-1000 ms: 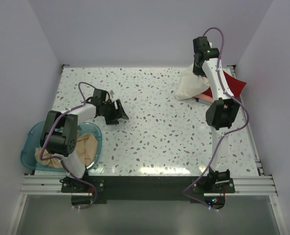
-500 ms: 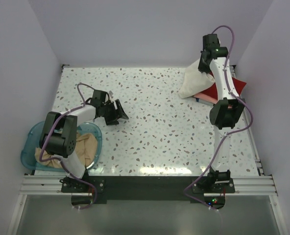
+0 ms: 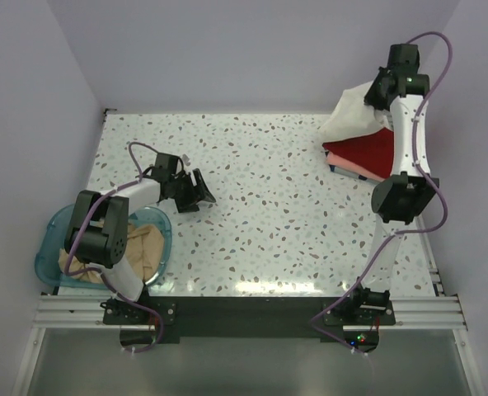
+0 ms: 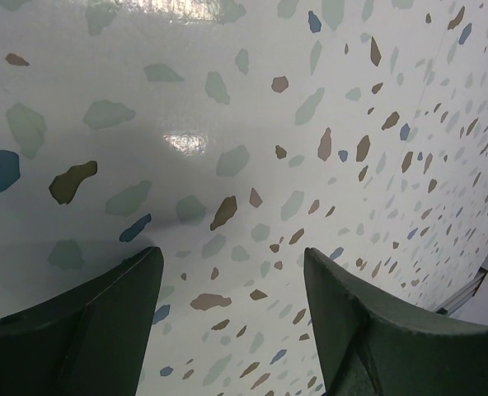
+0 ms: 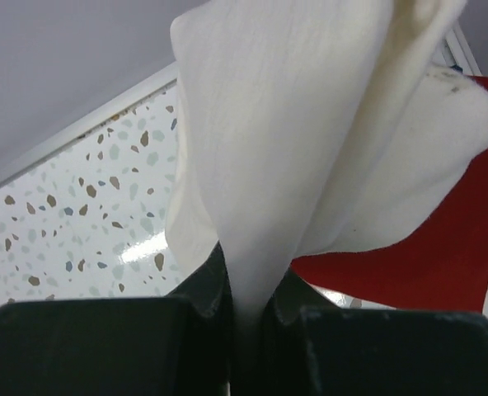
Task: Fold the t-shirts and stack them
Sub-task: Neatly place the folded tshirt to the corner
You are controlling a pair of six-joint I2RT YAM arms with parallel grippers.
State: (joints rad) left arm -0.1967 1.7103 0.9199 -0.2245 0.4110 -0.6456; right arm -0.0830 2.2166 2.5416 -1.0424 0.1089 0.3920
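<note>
Cream-white cotton t-shirt (image 5: pixel 310 124) pinched tight in the closed jaws of the right gripper (image 3: pixel 379 89), its cloth draping down onto the folded red t-shirt (image 3: pixel 377 153), which lies on the salmon pink t-shirt (image 3: pixel 347 166) at the far right of the speckled table (image 3: pixel 269 214). The right arm stretches tall. The left gripper (image 4: pixel 227 266) gapes empty, low over the tabletop, elbow bent beside the translucent blue tub (image 3: pixel 49 239) holding the tan-beige t-shirt (image 3: pixel 147 247).

A robotics lab cell: plain pale-lilac walls (image 3: pixel 252 49) box in a speckled terrazzo-pattern worktop (image 3: pixel 260 231) (robot arms (image 3: pixel 410 140) bolted to a silver aluminium rail (image 3: pixel 425 312) at 6 o'clock).
</note>
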